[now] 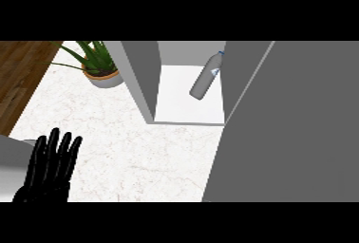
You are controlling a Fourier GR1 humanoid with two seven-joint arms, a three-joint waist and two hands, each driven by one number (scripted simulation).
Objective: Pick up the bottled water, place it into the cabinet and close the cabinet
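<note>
The cabinet door (pixel 288 123) is the biggest thing in the head view, a broad grey panel filling the right side from top to bottom, and it hides whatever lies behind it. No right hand shows anywhere, so I cannot tell how its fingers stand or whether it touches the door. The risk here is that the door swings onto the bottle's neck rather than past it, because the bottle leans towards that side.

The cabinet (pixel 148 80) stands open on the white marbled desk (pixel 140 152), its grey left wall upright and its pale floor showing inside.

The left hand (pixel 51 166) rests at the lower left edge, fingers straight and spread upwards, holding nothing. It is well apart from the cabinet and looks to play no part in the closing.

A potted plant (pixel 98 64) sits just beside the cabinet's left wall, clear of the door's side, so it seems safe.

The bottled water (pixel 204 78) is inside the cabinet, tilted, its cap up against the cabinet's right inner wall and its base lower left on the cabinet floor. Judged from that lean, it could topple or get pinched as the door shuts; whether it is propped steadily I cannot tell.
</note>
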